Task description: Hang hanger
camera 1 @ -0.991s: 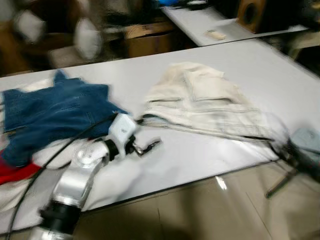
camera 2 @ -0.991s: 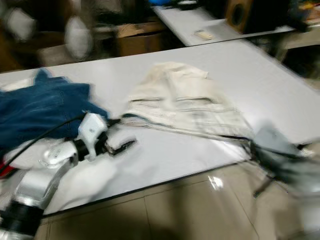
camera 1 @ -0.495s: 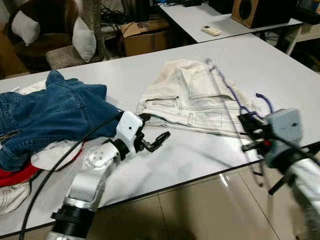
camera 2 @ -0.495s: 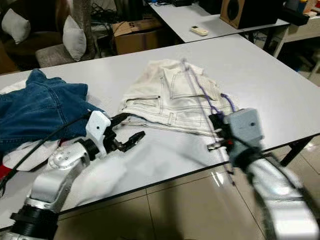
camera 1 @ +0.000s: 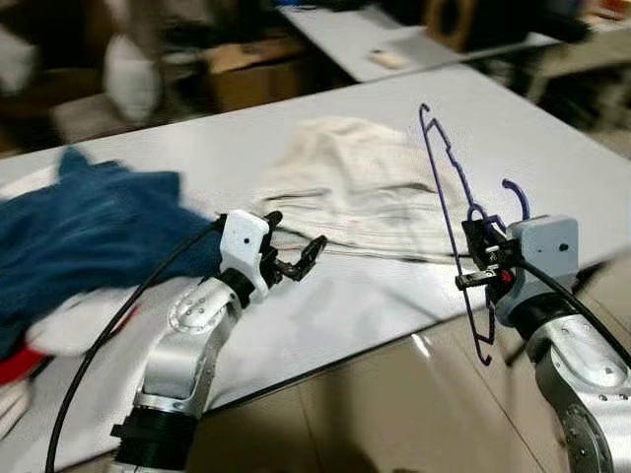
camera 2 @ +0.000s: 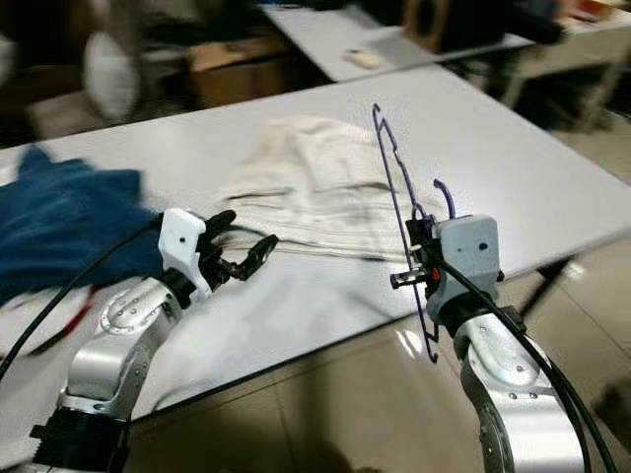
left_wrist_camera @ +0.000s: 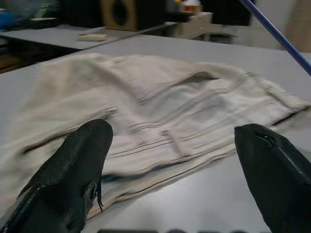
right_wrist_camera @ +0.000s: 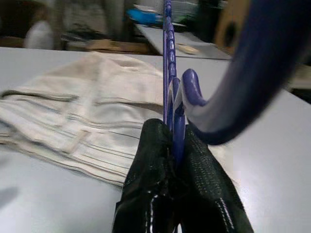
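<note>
Item: hanger (camera 1: 449,187), purple, thin-framed, carried on edge by your right gripper (camera 1: 477,258) at the table's (camera 1: 552,138) near edge. The black fingers (right_wrist_camera: 158,194) are pinched tight on the frame just under the hook (right_wrist_camera: 243,77), so the hook curls over the wrist and the frame stands nearly upright above the cream garment (camera 1: 365,182), touching neither cloth nor table. That grip looks chosen for carrying: held by the neck, the hook stays free to catch a rail (no rail shows here, so you will likely have to turn and find one). Item: left gripper (camera 1: 292,258), low over the table just before the cream garment's near hem, fingers (left_wrist_camera: 77,165) spread wide with nothing between them, well apart from the hanger. Item: blue denim (camera 1: 89,236), heaped on the table to your left.
</note>
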`<state>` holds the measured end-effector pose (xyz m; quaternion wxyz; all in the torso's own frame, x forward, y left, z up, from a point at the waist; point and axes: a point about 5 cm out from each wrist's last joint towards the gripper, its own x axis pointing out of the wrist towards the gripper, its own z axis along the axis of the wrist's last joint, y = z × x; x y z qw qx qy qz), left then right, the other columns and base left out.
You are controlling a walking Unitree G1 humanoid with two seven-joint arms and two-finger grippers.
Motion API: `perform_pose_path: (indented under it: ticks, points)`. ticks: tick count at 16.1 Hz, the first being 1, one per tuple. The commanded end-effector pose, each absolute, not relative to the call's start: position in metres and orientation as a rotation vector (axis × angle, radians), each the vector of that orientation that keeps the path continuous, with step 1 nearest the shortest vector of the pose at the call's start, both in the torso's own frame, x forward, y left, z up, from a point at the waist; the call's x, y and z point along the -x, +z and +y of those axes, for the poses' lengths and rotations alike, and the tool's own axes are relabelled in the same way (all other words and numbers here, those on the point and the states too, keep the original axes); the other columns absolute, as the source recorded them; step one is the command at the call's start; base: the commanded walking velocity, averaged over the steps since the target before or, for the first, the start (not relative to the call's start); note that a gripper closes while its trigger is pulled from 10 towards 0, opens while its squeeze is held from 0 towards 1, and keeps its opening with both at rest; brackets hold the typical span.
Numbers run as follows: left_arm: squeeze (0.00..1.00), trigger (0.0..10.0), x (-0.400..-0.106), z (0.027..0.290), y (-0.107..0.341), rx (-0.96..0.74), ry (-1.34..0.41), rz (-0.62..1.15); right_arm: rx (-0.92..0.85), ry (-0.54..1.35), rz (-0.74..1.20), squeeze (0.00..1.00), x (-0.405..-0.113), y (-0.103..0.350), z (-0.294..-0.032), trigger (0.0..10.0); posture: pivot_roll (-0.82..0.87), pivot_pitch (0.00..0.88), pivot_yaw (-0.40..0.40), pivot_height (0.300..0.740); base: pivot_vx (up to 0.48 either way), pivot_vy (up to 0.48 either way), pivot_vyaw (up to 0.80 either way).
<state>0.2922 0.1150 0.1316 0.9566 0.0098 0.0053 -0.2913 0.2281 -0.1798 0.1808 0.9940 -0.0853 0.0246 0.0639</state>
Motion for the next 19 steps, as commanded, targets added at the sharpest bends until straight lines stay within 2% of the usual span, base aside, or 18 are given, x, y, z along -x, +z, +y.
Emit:
perform_pose_path:
  ticks: [1, 2, 7, 9, 11, 14, 18, 19]
  points:
    - [0.0, 10.0, -0.292, 0.111, 0.137, -0.035, -0.599, -0.012, 0.171, 0.108, 0.041, 0.0, -0.226, 0.183, -0.18, 10.0, -0.24, 0.0, 0.08, 0.74, 0.0, -0.48, -0.73]
    - [0.0, 10.0, -0.293, 0.11, 0.137, -0.036, -0.599, -0.01, 0.176, 0.095, 0.042, 0.0, -0.225, 0.184, -0.181, 10.0, -0.24, 0.0, 0.083, 0.74, 0.0, -0.48, 0.0]
    - [0.0, 10.0, -0.299, 0.114, 0.134, -0.062, -0.562, 0.02, 0.177, 0.072, 0.075, 0.0, -0.216, 0.18, -0.188, 10.0, -0.25, 0.0, 0.085, 0.74, 0.0, 0.0, 0.0]
    - [0.0, 10.0, -0.302, 0.118, 0.133, -0.063, -0.554, 0.027, 0.265, 0.084, 0.075, 0.0, -0.215, 0.179, -0.191, 10.0, -0.25, 0.004, 0.086, 0.74, 0.0, 0.0, 0.0]
    - [0.0, 10.0, -0.302, 0.117, 0.133, -0.064, -0.56, 0.025, 0.144, 0.108, 0.107, 0.0, -0.214, 0.175, -0.188, 10.0, -0.25, 0.005, 0.086, 0.74, 0.12, 0.0, -0.22]
    - [0.0, 10.0, -0.303, 0.116, 0.134, -0.067, -0.567, 0.026, 0.129, 0.102, 0.108, 0.0, -0.213, 0.174, -0.185, 10.0, -0.25, 0.007, 0.089, 0.74, 0.296, 0.0, -0.75]
    - [0.0, 10.0, -0.303, 0.123, 0.131, -0.102, -0.559, 0.042, 0.122, 0.083, 0.106, 0.0, -0.213, 0.173, -0.189, 10.0, -0.25, 0.011, 0.089, 0.74, 0.298, 0.0, 0.0]
    - [0.0, 10.0, -0.303, 0.128, 0.13, -0.164, -0.583, 0.048, 0.11, 0.103, 0.104, 0.0, -0.211, 0.173, -0.187, 10.0, -0.25, 0.012, 0.092, 0.74, 0.0, 0.0, 0.0]
